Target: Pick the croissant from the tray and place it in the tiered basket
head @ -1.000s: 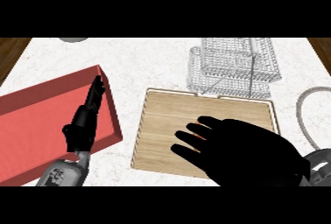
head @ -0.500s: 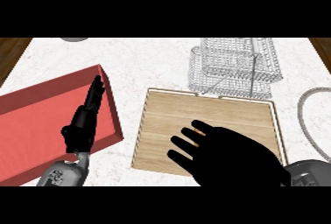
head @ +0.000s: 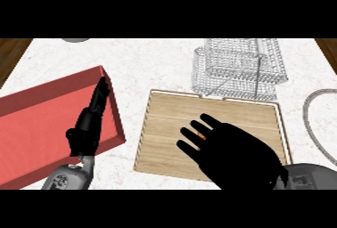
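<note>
Croissant: we see only an orange sliver of it between the spread, straight fingers of our right hand, over the wooden tray; we judge it light, soft and flaky, best cupped across its thick middle; our left hand rests, fingers straight, on the red box; the tiered basket waits beyond; we read no labels anywhere.

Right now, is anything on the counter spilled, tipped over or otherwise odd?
Nothing stands out. The wire tiered basket stands upright, and the light wooden tray and flat red box lie flat. The right hand hides the croissant, except an orange sliver.
</note>
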{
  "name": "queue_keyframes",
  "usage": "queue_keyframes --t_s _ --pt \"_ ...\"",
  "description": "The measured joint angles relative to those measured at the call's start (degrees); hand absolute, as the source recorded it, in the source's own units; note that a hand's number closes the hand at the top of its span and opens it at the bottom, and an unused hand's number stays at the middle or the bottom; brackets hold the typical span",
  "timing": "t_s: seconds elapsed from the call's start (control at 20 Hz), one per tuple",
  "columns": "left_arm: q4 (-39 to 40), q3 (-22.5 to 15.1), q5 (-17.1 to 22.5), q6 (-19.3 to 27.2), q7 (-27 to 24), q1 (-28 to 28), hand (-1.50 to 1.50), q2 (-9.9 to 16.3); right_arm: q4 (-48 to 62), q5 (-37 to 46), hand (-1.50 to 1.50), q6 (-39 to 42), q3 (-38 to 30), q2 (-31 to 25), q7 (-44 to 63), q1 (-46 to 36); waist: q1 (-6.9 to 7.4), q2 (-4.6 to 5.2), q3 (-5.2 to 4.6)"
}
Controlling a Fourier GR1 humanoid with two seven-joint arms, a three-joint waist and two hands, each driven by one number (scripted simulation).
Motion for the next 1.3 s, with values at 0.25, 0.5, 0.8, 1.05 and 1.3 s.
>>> queue_keyframes --t_s 0.25,0.5,0.8,1.05,1.3 --pt "1.53 1.63 -0.32 -1.27 -0.46 -1.31 0.0 -0.43 2.77 6.32 -1.5 0.44 -1.71 -0.34 -6.15 2.16 -0.12 0.02 -0.01" --pt "1.8 2.86 -0.62 -2.34 -0.66 -1.61 0.0 -0.7 6.86 12.05 -1.5 -1.27 -2.25 -0.77 -13.68 3.99 -0.03 0.03 -0.01" --pt "0.7 3.29 -2.21 -2.5 -0.17 -0.58 0.0 -1.78 7.26 16.82 -1.5 -1.33 -3.22 1.83 -18.1 6.84 -0.16 -0.05 -0.02" --pt "1.48 3.86 -2.86 -3.26 -1.12 -0.11 0.0 -2.64 11.38 21.82 -1.5 -3.27 -2.91 2.69 -23.77 7.7 -0.09 -0.02 -0.02" --pt "0.89 5.02 -3.21 -4.45 -0.17 -0.32 0.0 -2.61 13.54 26.03 -1.5 -3.41 -2.68 5.36 -25.7 9.35 -0.15 -0.05 -0.02"
